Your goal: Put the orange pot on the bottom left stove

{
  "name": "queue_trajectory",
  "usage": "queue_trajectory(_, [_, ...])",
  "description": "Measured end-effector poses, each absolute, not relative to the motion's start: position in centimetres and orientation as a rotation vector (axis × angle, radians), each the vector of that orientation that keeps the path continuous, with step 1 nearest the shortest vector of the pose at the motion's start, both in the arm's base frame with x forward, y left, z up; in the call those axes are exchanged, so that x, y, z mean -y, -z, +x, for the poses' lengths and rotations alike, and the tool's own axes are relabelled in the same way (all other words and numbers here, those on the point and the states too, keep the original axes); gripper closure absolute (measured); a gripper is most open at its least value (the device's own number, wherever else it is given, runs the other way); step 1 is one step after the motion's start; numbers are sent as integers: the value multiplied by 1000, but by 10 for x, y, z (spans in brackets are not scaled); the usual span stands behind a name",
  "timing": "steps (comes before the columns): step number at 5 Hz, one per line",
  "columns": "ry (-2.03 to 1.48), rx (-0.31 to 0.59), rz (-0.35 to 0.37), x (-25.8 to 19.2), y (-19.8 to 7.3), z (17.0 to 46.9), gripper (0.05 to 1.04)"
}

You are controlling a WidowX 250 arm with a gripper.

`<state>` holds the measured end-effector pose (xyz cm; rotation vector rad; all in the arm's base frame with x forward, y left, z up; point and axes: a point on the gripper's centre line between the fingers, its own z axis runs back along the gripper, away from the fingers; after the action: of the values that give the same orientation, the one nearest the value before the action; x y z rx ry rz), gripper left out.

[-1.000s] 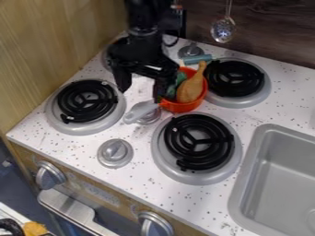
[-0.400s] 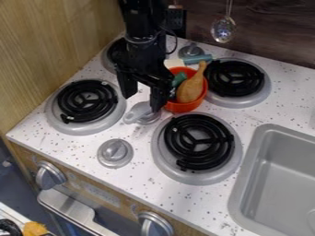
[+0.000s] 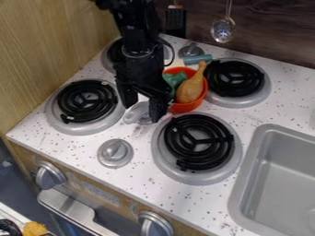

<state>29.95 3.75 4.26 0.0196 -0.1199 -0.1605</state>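
Note:
My gripper (image 3: 141,113) hangs over the middle of the stove top, open, its two fingers spread above a grey knob. The orange pot (image 3: 184,108) stands just right of and behind the gripper's right finger, between the four burners. Inside the pot are a brown drumstick-shaped toy (image 3: 191,88) and a green item (image 3: 175,79). The bottom left burner (image 3: 87,101) has a black coil and nothing on it. No pot wall is visible between the fingers.
Other burners sit at the front right (image 3: 198,142), back right (image 3: 234,77) and back left, the last partly behind the arm. A sink (image 3: 280,175) lies to the right. Knobs (image 3: 115,153) rise between burners. A slotted spoon (image 3: 223,30) hangs at the back wall.
The gripper has come lower and toward the front, slightly left, away from the pot's rim. More of the green item shows. The pot has not visibly moved.

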Motion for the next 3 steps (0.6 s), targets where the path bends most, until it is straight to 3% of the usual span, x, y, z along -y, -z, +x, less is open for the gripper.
queue_trajectory(3, [173, 141, 43, -44, -25, 291, 107])
